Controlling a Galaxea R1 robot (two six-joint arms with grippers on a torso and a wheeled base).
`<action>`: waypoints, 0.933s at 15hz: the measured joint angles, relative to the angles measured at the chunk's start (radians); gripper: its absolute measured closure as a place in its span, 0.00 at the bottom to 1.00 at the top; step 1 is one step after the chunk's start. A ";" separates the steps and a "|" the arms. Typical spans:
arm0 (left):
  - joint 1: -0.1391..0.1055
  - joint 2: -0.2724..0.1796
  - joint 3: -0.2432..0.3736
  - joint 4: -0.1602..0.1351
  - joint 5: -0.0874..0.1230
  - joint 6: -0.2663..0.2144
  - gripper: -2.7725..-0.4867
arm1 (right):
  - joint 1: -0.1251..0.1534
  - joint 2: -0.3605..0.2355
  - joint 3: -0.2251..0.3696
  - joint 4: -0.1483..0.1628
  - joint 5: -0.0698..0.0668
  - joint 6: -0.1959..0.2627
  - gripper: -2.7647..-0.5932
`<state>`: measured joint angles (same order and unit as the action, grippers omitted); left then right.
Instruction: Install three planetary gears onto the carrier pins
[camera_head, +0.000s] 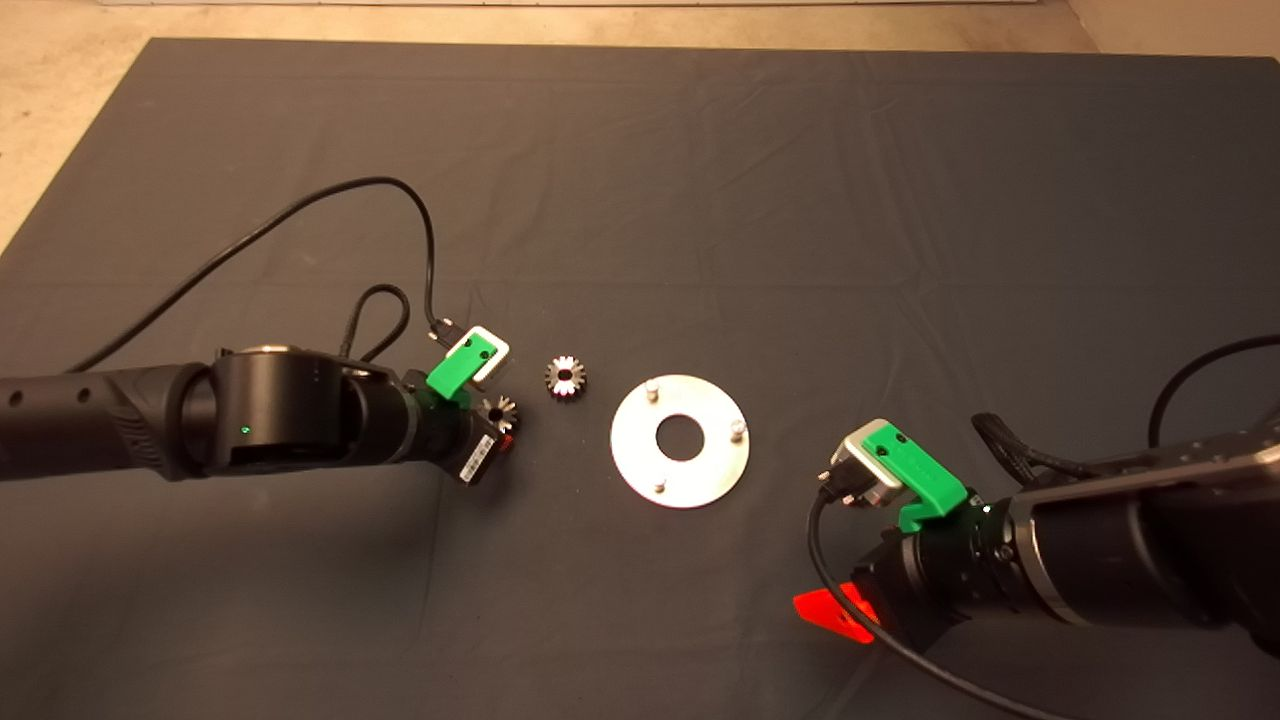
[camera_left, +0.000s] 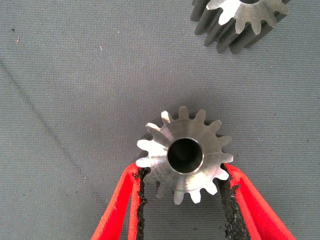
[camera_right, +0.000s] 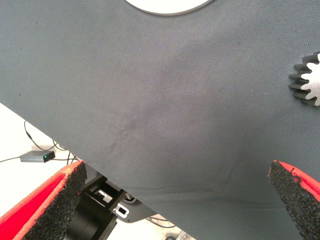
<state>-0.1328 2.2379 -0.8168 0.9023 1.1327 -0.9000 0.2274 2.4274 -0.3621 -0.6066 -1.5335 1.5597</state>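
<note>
The round plate (camera_head: 680, 441) with its three pins (camera_head: 651, 386) sits well apart, and the left tool (camera_left: 182, 200), pinching one gear (camera_left: 184, 155) only by its teeth, may drop it, while the right tool (camera_right: 175, 200) hangs released.

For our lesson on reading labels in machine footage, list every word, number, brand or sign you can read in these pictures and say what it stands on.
No text reads clearly in any view.
White sticker on the left gripper, beside the gear it closes around: barcode-like print, too small to read.
Pale raised marks on dark hardware beyond the mat, right wrist view: letter-like, not legible.
Round plate, its pins, gears: no markings visible.
</note>
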 joint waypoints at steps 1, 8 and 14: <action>0.000 0.000 0.000 0.000 0.000 0.001 0.85 | 0.000 0.000 0.000 0.000 0.000 0.000 0.02; 0.000 -0.002 0.000 0.000 -0.004 0.003 0.90 | 0.000 0.000 0.000 0.000 0.000 0.000 0.02; 0.000 -0.002 0.000 0.000 -0.003 0.003 0.93 | 0.000 0.000 0.000 0.000 0.000 0.000 0.02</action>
<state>-0.1326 2.2355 -0.8168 0.9023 1.1296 -0.8970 0.2271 2.4274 -0.3621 -0.6066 -1.5336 1.5596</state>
